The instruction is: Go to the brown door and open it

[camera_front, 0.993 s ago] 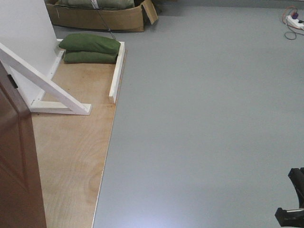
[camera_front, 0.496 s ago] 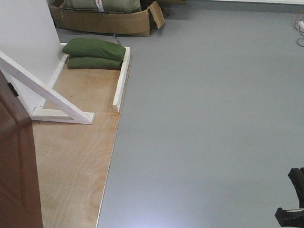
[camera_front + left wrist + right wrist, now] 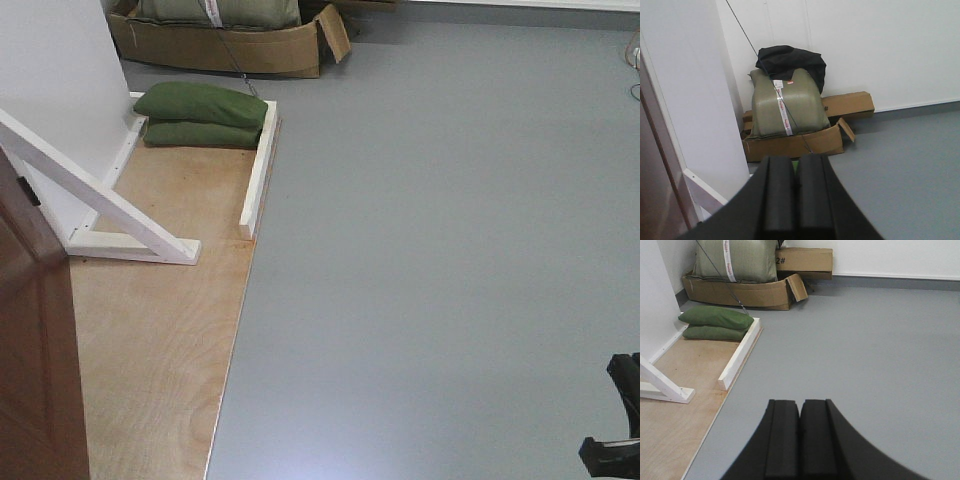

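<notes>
The brown door (image 3: 35,370) fills the front view's lower-left corner, beside the plywood base (image 3: 160,320). An open cardboard box (image 3: 215,45) holds 1 olive sack (image 3: 785,105). The left gripper (image 3: 795,200) and right gripper (image 3: 800,440) both have pads pressed together.

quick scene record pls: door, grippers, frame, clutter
door: brown door at the left edge of the front view, only partly in frame; handle not in view
grippers: left gripper shut, empty; right gripper shut, empty
frame: white brace on a plywood base, next to the door
floor: grey floor to the right of the plywood
clutter: two green sandbags stacked at the plywood's far end; cardboard box behind them
</notes>
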### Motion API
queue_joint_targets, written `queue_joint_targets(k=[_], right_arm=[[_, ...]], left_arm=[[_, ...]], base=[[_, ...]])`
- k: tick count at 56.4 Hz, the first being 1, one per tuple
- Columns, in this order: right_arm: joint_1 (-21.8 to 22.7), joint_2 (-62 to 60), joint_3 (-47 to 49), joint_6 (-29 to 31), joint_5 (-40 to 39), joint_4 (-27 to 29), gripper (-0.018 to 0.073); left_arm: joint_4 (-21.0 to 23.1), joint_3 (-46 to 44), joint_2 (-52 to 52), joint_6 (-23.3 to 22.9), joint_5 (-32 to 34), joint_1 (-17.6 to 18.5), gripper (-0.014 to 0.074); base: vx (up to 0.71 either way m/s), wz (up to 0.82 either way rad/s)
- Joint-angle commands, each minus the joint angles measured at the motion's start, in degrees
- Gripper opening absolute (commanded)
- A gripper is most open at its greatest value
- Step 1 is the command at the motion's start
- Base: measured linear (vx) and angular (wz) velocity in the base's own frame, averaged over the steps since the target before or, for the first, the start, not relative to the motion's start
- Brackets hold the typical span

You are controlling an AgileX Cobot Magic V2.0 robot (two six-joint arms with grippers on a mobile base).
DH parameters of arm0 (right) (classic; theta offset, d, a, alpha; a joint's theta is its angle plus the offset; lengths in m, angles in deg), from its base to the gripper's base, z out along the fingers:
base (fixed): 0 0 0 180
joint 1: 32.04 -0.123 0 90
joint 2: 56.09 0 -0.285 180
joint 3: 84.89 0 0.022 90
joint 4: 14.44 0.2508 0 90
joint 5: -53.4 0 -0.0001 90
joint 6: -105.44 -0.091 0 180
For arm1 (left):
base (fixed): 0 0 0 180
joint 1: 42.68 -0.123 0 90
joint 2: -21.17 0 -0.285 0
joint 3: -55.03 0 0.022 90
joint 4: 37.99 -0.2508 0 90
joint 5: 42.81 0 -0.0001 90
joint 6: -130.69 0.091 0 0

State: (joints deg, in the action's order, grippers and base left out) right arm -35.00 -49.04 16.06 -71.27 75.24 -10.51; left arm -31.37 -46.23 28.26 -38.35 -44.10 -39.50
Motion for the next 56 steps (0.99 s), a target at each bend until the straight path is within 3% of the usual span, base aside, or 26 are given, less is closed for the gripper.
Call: queue_joint_targets(k=[1, 13, 20, 27, 31, 43, 56], right_arm=[[-0.13, -0.32, -0.25, 0.51, -4.45, -0.36, 0.0], [-0.13, -0.32, -0.25, 0.51, -4.78, -0.36, 0.0], [-0.13, -0.32, -0.25, 0.51, -4.71, -0.36, 0.0], [-0.13, -0.32, -0.25, 0.51, -4.65, -0.36, 0.0], [-0.13, -0.32, -0.25, 0.51, -4.65, -0.36, 0.0], [-0.13, -0.32, -0.25, 0.51, -4.65, -0.36, 0.0], [-0.13, -0.32, -0.25, 0.51, -4.65, -0.36, 0.0]], left_arm=[[0.45, -1.15, -0.79, -0.15, 4.5, -0.1, 0.0136], [0.32, -1.15, -0.79, -0.1, 5.61, -0.1, 0.0136], [0.41, -4.33, -0.61, -0.11, 13.84, -0.27, 0.0136], [-0.07, -13.57, 0.88, 3.01, 21.02, -3.46, 0.0136], [-0.07, -19.08, 2.52, 5.78, 19.46, -5.1, 0.0136], [-0.07, -32.01, 9.34, 13.66, 5.85, -8.98, 0.0136], [0.0, -35.07, 10.02, 15.33, 6.19, -16.51, 0.0136]], base=[[0.0, 0.0], [0.0, 0.0], [0.0, 0.0], [0.0, 0.0], [0.0, 0.0], [0.0, 0.0], [0.0, 0.0]])
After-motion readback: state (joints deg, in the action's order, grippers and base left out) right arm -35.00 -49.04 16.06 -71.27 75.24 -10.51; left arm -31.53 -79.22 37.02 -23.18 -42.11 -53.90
